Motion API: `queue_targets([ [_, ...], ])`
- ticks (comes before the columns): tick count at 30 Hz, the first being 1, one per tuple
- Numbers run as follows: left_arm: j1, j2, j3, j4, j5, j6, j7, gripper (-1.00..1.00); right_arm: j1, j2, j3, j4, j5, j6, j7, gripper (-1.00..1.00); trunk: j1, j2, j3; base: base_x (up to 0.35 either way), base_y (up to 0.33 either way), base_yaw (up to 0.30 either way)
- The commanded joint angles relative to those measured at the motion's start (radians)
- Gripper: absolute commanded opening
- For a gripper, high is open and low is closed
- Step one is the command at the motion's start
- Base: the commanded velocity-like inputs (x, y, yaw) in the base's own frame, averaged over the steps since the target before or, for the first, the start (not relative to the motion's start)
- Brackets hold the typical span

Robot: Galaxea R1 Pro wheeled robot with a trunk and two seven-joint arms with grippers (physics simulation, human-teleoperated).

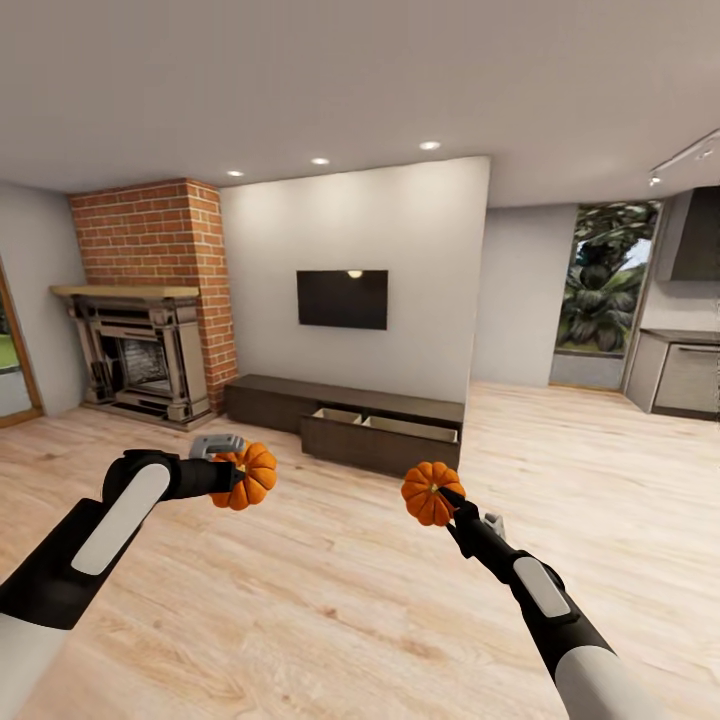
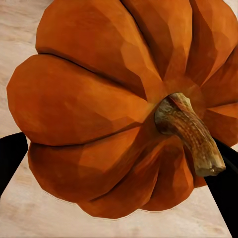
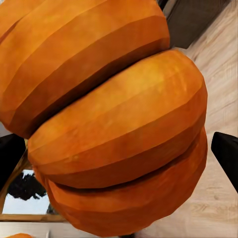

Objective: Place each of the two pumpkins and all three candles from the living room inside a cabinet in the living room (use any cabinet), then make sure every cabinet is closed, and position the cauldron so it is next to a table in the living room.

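Observation:
Each of my grippers holds a small ribbed orange pumpkin above the wood floor. My left gripper (image 1: 238, 477) is shut on one pumpkin (image 1: 249, 476), whose brown stem and ribs (image 2: 99, 109) show close up in the left wrist view. My right gripper (image 1: 447, 500) is shut on the other pumpkin (image 1: 430, 492), seen side-on (image 3: 119, 129) between dark fingers (image 3: 225, 151). Ahead against the white wall stands the long low dark-brown cabinet (image 1: 345, 420), with two drawers (image 1: 385, 428) pulled out showing pale interiors. Candles, cauldron and table are out of view.
A brick fireplace (image 1: 150, 310) stands at the left of the cabinet. A black TV (image 1: 342, 298) hangs on the wall above it. At the far right are grey kitchen units (image 1: 680, 372) and a window with plants. Bare wood floor (image 1: 330, 590) lies between me and the cabinet.

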Motion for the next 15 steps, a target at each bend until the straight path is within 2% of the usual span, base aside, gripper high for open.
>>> queue_targets([
  [1, -0.001, 0.001, -0.002, -0.001, 0.006, 0.001, 0.011, -1.0, -0.001, 0.001, -0.005, -0.001, -0.011, 0.009, 0.001, -1.0, 0.001, -0.001, -0.003, 0.335, 0.126, -0.098],
  [10, -0.001, 0.001, -0.002, -0.002, 0.004, 0.001, 0.011, -1.0, -0.001, 0.001, -0.005, -0.001, -0.011, 0.009, 0.002, -1.0, 0.001, -0.001, -0.007, 0.335, 0.117, -0.04],
  [15, -0.001, 0.001, -0.002, -0.002, 0.005, 0.001, 0.011, -1.0, -0.001, 0.001, -0.005, -0.001, -0.011, 0.009, 0.004, -1.0, 0.001, -0.001, -0.008, 0.335, 0.114, -0.208],
])
